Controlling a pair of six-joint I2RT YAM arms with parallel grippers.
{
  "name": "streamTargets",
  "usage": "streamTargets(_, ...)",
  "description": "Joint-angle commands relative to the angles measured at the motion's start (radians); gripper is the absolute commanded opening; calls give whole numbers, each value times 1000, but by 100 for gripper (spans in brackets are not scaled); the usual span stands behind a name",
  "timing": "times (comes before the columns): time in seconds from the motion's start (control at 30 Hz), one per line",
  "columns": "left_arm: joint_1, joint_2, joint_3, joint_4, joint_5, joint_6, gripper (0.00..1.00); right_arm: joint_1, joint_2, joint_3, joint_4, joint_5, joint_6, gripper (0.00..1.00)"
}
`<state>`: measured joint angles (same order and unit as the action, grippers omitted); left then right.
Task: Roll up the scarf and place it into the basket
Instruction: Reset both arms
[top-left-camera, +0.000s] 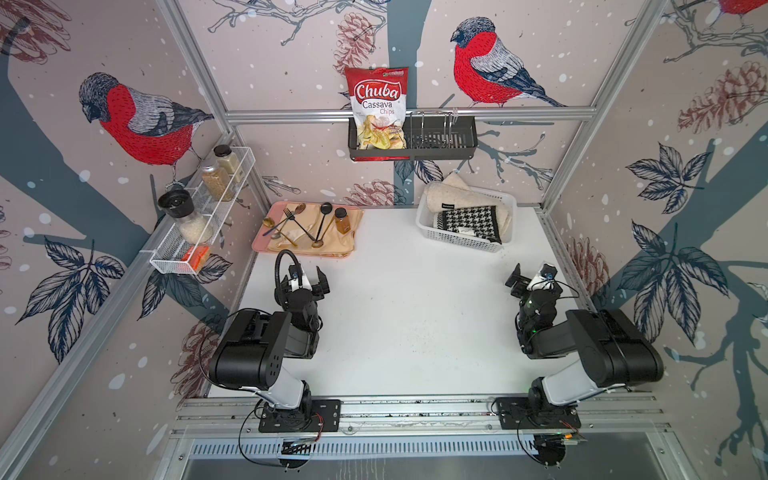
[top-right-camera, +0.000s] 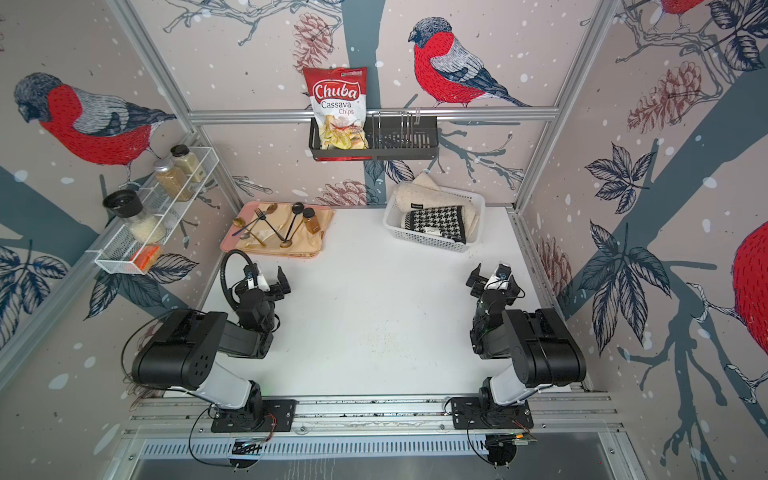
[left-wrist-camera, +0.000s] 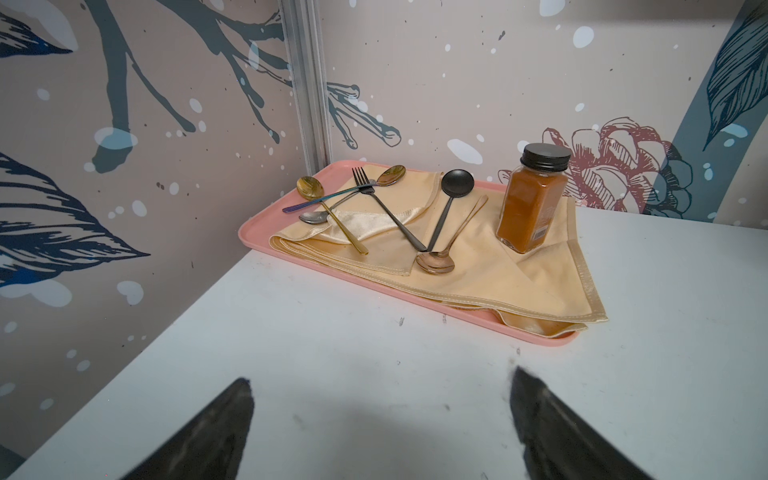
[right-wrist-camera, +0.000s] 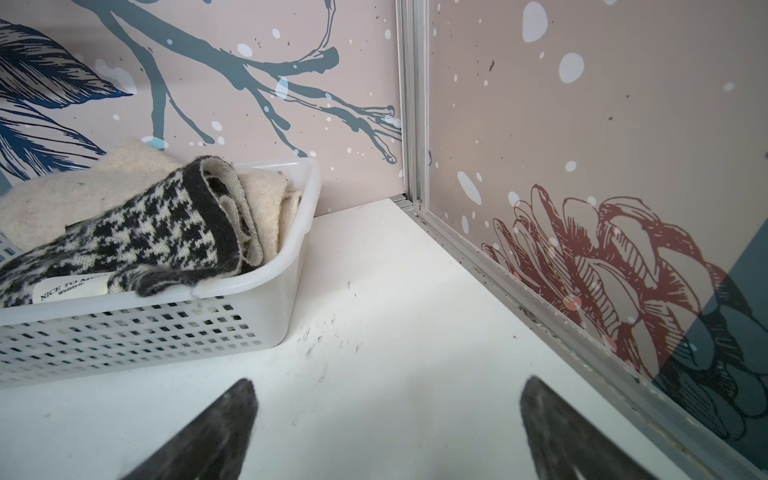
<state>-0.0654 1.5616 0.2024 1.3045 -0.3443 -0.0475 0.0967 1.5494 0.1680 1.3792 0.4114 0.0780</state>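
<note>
A bundled black-and-white houndstooth knitted scarf (top-left-camera: 467, 222) lies inside the white perforated plastic basket (top-left-camera: 461, 244), upper right in both top views, near and just ahead of the right gripper (right-wrist-camera: 388, 380), whose jaws stand wide and empty. The left gripper (left-wrist-camera: 380, 374), equally wide, faces a pink plastic tray (left-wrist-camera: 266, 216). The white tabletop (top-left-camera: 407, 316) sits between bird-patterned walls (top-left-camera: 291, 62).

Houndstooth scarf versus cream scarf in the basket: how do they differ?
The houndstooth scarf is black-and-white patterned; the cream scarf is plain. The houndstooth scarf lies low at the front of the white basket; the cream scarf sits behind, one end rising above the back rim. The houndstooth scarf bears a white label, the cream scarf a black tag. Both are bundled inside the basket.
</note>
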Motion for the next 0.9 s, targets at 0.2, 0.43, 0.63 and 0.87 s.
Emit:
streamTargets(0.2,-1,0,1,69,-10,17,98,0,1,1,36,12,-6,100)
streamTargets(0.43,-1,0,2,70,-11,17,98,0,2,2,34,11,-6,100)
streamTargets(0.63,-1,0,1,69,-11,17,98,9,11,4,41,10,-20,100)
streamTargets(0.87,-1,0,2,70,-11,17,98,1,1,-5,47,-29,-23,100)
